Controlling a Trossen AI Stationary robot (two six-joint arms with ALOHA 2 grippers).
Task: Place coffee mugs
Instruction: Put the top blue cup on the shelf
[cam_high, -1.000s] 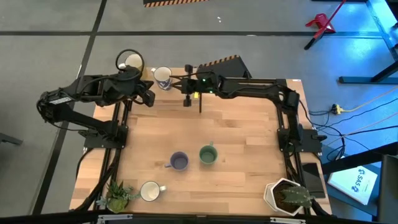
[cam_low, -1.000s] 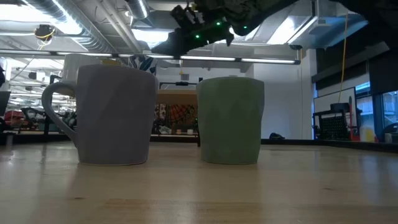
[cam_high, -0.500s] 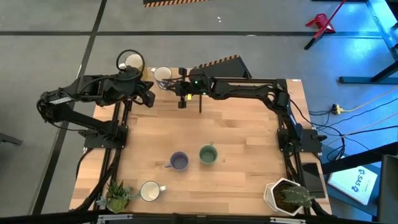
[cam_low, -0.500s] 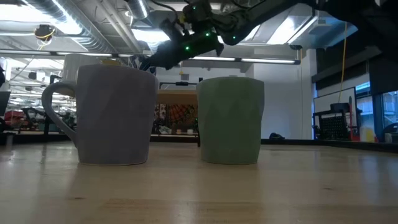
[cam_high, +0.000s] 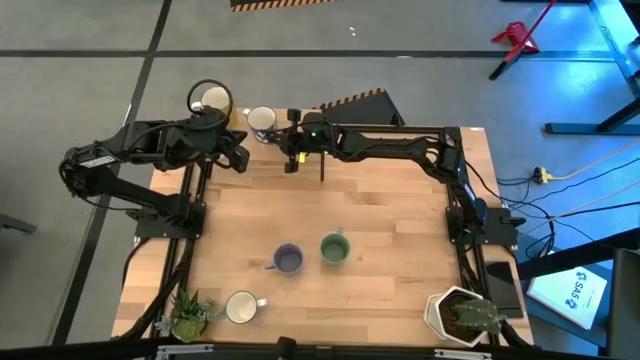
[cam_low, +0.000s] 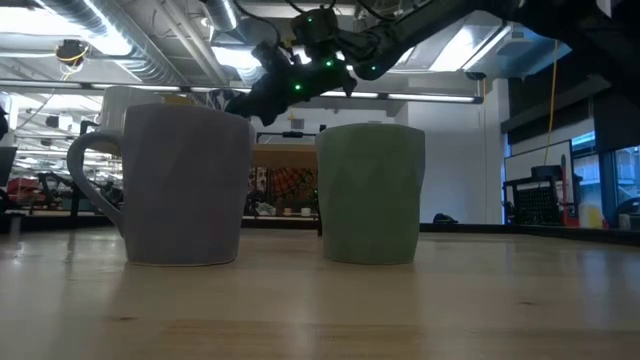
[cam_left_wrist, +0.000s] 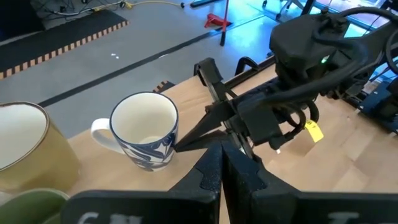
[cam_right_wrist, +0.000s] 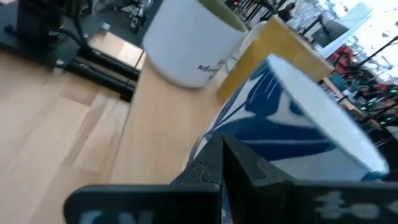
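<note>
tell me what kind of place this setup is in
Likely a robotics lab or workshop in an industrial-style hall. A wooden table stands on a bare grey concrete floor with taped lines, cables trail beside it, and the low view shows exposed ceiling ducts and strip lights.

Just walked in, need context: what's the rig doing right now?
The right gripper, fingers shut, has its tips against the white-and-blue mug at the table's far edge, next to the pale yellow mug. The left gripper, also shut, waits beside them. The purple mug, green mug and a cream mug stand apart mid-table and nearer.
</note>
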